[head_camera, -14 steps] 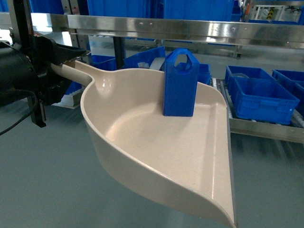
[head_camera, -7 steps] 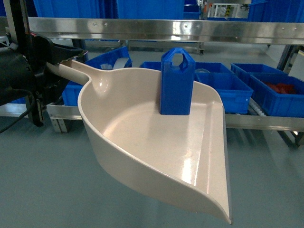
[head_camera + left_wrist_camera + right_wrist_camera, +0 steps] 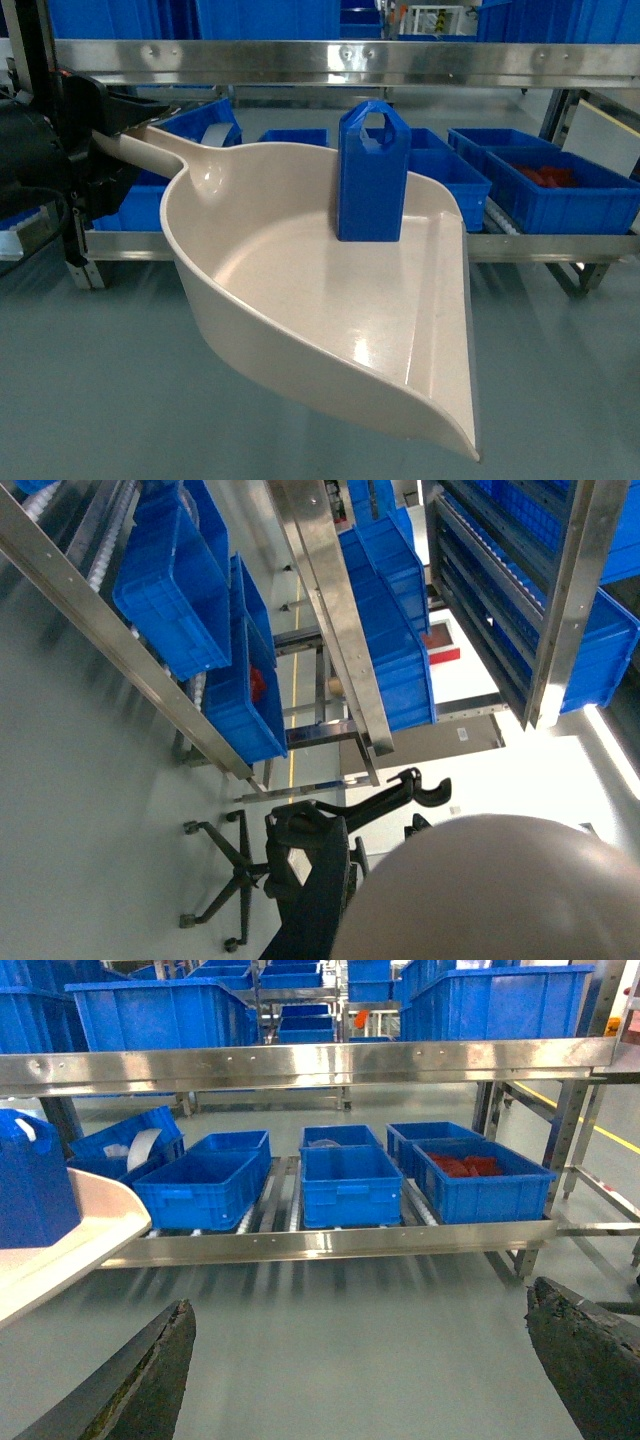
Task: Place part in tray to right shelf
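Where grey floor (image 3: 560,400) meets the right shelf (image 3: 330,1240), steel rails carry blue crates (image 3: 350,1185) on white rollers. Item: cream, glossy tray (image 3: 300,300), curved walls, flat lip, held off the floor. Item: blue part (image 3: 372,172), upright inside it. Left gripper (image 3: 110,130) clamped on the tray handle; right gripper (image 3: 360,1370), fingers (image 3: 135,1380) spread wide, empty. Only the left wrist view shows a chair base (image 3: 225,880).

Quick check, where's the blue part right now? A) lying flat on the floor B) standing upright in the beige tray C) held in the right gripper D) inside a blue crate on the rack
B: in the head view the blue part stands upright on the floor of the beige tray, near its far wall, with the left gripper holding the tray's handle.
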You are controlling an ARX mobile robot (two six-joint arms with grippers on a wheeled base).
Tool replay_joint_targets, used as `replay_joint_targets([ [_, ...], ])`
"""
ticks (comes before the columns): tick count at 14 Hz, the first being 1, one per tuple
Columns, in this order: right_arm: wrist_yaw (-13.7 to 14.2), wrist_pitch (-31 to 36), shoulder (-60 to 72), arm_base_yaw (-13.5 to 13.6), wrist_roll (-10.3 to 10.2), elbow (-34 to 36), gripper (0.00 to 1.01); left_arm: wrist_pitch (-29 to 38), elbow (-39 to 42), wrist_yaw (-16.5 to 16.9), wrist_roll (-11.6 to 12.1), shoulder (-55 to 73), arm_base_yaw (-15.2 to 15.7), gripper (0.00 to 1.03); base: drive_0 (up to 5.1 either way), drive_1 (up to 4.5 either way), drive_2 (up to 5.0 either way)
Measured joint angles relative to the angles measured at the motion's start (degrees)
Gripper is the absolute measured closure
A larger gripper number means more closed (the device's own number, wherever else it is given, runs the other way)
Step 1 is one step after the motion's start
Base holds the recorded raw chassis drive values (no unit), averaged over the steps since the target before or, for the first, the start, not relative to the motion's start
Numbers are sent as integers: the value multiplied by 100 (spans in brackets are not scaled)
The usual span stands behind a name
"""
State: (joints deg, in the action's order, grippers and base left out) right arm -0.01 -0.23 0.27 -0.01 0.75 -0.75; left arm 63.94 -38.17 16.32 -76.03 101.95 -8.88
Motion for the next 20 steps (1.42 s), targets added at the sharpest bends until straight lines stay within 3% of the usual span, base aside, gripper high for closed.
replay_joint_targets([
  [20,0,-4,0,0,-11,0,3,-4,-2,20,0,0,-28,91,0,0,0],
])
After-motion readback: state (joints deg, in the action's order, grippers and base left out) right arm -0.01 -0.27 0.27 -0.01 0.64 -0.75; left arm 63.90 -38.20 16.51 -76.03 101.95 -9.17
